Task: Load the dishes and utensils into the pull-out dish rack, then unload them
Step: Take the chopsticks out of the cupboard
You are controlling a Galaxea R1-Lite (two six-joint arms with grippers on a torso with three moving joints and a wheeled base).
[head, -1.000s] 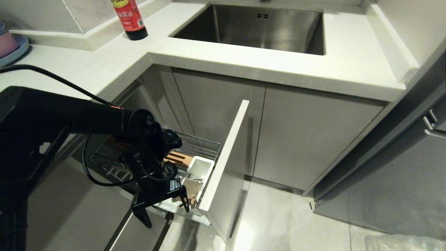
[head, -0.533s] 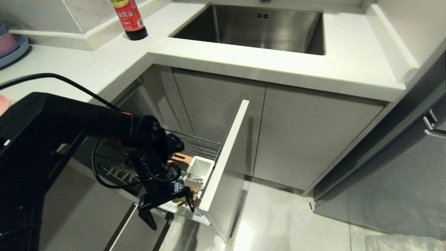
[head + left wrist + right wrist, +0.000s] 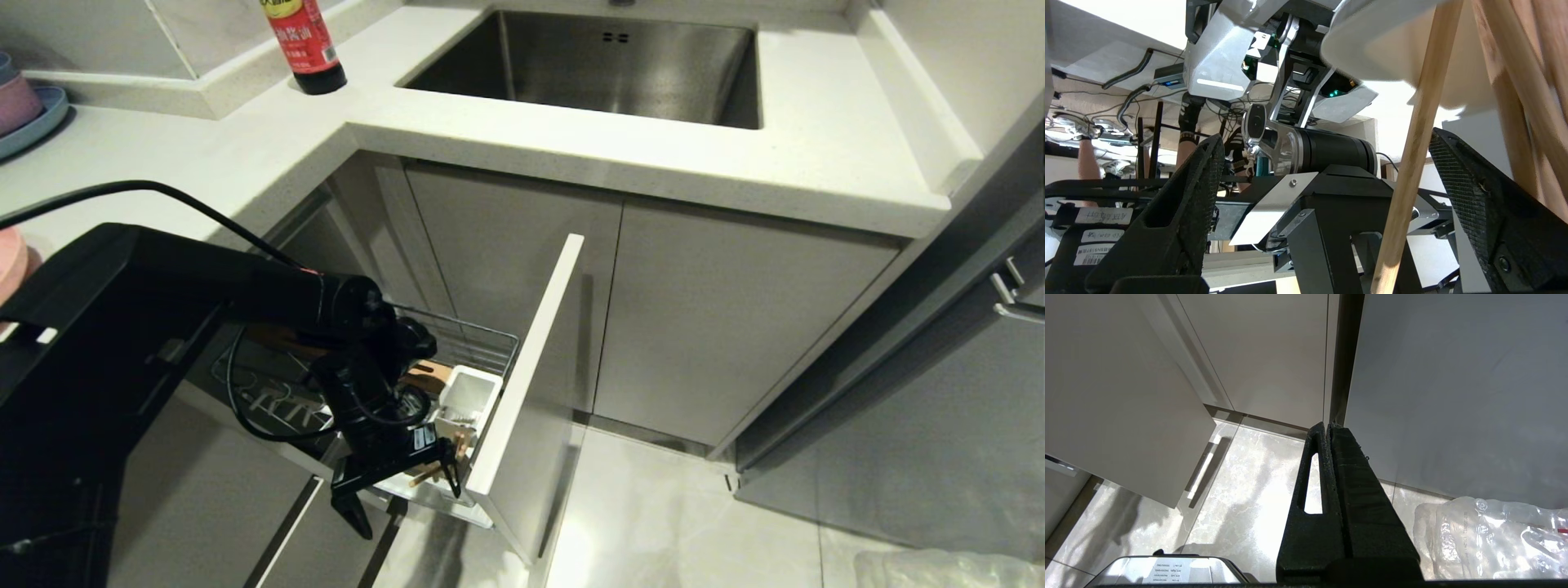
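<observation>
The pull-out dish rack (image 3: 482, 339) stands drawn out below the counter, its pale front panel (image 3: 531, 359) towards me. Inside are a white utensil caddy (image 3: 471, 394) and a slotted wooden board (image 3: 426, 374). My left gripper (image 3: 400, 490) hangs open at the caddy's near end. Light wooden chopsticks (image 3: 424, 472) lean there between its fingers. In the left wrist view one chopstick (image 3: 1412, 163) crosses the gap of the left gripper (image 3: 1325, 136) close to one finger (image 3: 1470, 183), not pinched. A salmon-pink plate's edge (image 3: 10, 261) shows far left. My right gripper (image 3: 1327, 426) is shut over the floor.
The steel sink (image 3: 596, 61) and a sauce bottle (image 3: 304, 41) are on the counter behind. Stacked pink and blue bowls (image 3: 20, 106) stand at the far left. Closed cabinet doors (image 3: 718, 327) flank the rack. A clear plastic bag (image 3: 1494, 535) lies on the floor tiles.
My left arm has sunk and shifted a little towards the rack's front panel, with the gripper open over the chopsticks. The pink plate's edge has come into view at far left.
</observation>
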